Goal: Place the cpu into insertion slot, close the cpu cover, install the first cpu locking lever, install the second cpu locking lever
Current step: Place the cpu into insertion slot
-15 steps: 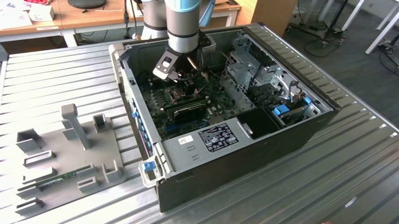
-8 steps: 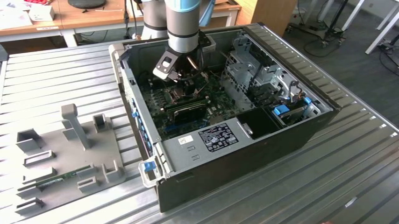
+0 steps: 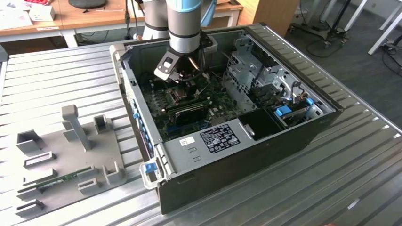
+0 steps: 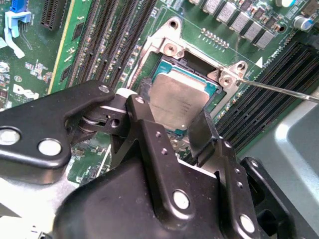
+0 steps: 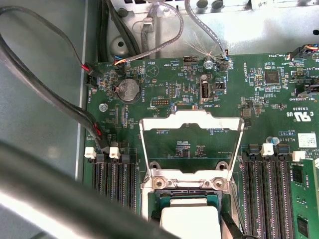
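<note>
Black fingers (image 4: 199,132) pinch the cpu (image 4: 174,99), likely light but fragile, by opposite edges over the slot (image 4: 169,64); cover (image 5: 192,115) open

— Where is the cpu (image 4: 177,102)?
— I'm seeing it held between my fingers just over the insertion slot (image 4: 211,87), on the board (image 5: 164,79) inside the case (image 3: 301,136). The cpu cover (image 5: 192,117) is standing open off the slot's hinge edge, and memory slots (image 4: 107,45) are running along both its sides.
</note>
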`<state>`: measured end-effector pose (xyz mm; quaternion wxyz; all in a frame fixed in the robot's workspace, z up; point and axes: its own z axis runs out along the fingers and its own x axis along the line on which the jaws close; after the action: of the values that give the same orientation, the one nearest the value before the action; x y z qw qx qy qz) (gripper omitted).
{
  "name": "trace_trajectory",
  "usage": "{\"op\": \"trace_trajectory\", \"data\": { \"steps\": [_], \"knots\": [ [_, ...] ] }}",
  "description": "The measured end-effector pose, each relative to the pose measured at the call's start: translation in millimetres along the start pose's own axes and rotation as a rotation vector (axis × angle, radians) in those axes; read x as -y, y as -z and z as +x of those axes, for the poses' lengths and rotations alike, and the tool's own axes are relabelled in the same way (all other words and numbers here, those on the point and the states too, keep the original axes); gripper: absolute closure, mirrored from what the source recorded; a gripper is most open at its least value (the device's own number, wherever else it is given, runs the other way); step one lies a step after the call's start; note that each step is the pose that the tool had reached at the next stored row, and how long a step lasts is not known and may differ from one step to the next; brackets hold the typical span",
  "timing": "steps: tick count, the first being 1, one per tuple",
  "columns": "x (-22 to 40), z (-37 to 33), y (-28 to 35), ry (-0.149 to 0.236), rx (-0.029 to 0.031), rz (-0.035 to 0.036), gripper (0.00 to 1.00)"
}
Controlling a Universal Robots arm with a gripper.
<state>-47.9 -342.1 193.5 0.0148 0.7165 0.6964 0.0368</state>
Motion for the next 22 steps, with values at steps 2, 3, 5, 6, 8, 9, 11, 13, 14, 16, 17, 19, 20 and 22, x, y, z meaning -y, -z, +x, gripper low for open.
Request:
{"op": "trace_trajectory", "data": {
  "steps": [2, 3, 5, 6, 8, 9, 11, 13, 14, 16, 17, 19, 20, 22],
  "knots": [
    [-0.1, 0.1, 1.3, 0.000, 0.0000, 0.0001, 0.46],
    [-0.1, 0.1, 2.1, 0.000, 0.0001, 0.0001, 0.46],
    [-0.2, 0.1, 3.1, -0.001, 0.0001, 0.0001, 0.46],
    [-0.3, 0.1, 3.1, -0.003, 0.0002, -0.0001, 0.46],
    [-0.2, 0.1, 3.2, -0.017, 0.0013, -0.0005, 0.46],
    [-0.2, 0.1, 3.2, -0.027, 0.0020, -0.0007, 0.46],
    [-0.2, 0.1, 3.2, -0.043, 0.0033, -0.0012, 0.46],
    [-0.2, 0.1, 3.2, -0.047, 0.0036, -0.0014, 0.46],
    [-0.2, 0.1, 3.2, -0.047, 0.0037, -0.0014, 0.46],
    [-0.2, 0.1, 3.2, -0.048, 0.0036, -0.0014, 0.46],
    [-0.4, 0.1, 3.1, -0.048, 0.0037, -0.0013, 0.46],
    [-0.9, 0.1, 2.9, -0.048, 0.0038, -0.0013, 0.46],
    [-1.0, 0.1, 2.8, -0.048, 0.0037, -0.0014, 0.46],
    [-1.1, 0.1, 2.4, -0.048, 0.0036, -0.0014, 0.46]
  ]
}}
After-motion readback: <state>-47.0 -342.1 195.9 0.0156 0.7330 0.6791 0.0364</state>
